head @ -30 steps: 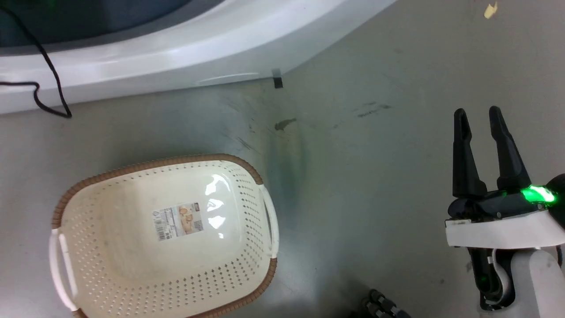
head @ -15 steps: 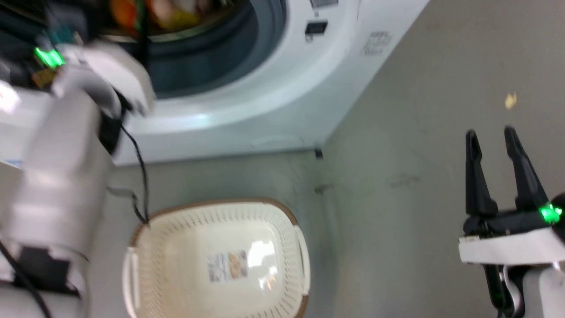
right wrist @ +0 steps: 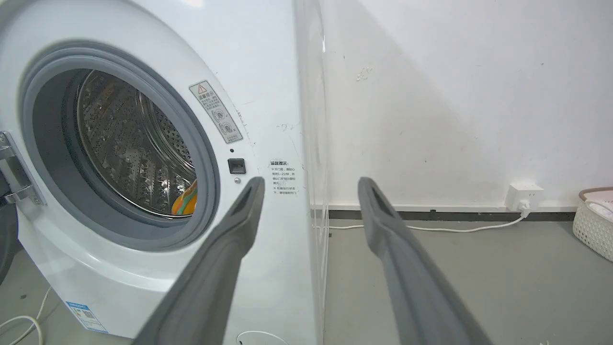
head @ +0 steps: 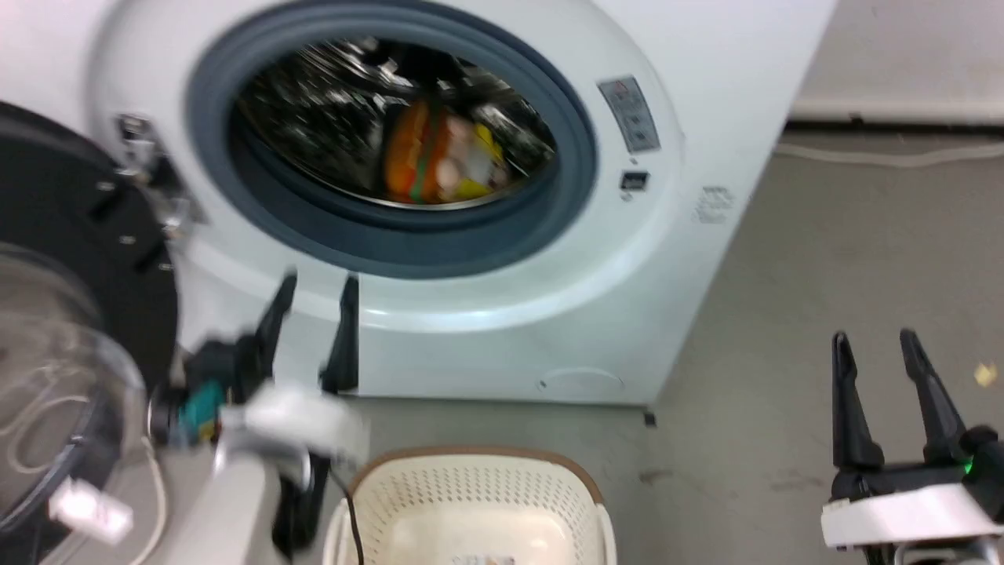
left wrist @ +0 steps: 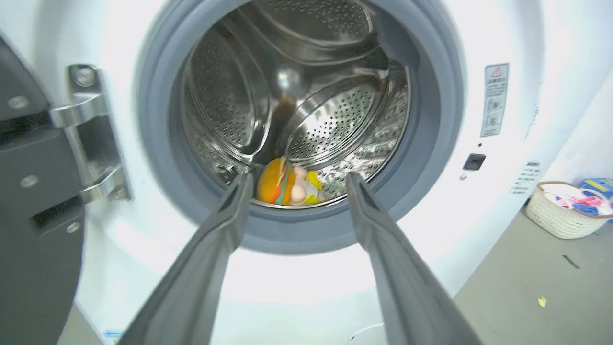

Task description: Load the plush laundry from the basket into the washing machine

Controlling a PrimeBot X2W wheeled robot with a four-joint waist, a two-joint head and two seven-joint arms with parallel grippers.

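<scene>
Hands wide apart, empty: left hand (head: 320,281) & right hand (head: 874,337); plush laundry (head: 435,161) in washing machine (head: 706,102).

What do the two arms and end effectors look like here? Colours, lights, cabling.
Left end effector: two long, tapering dark fingers on a dark base, teal part, white wrist housing, pale grey forearm, thin black cable beside it; blurred. Right end effector: same dark fingers, green light, white wrist band. The right wrist view shows a recessed slot near each fingertip.
</scene>
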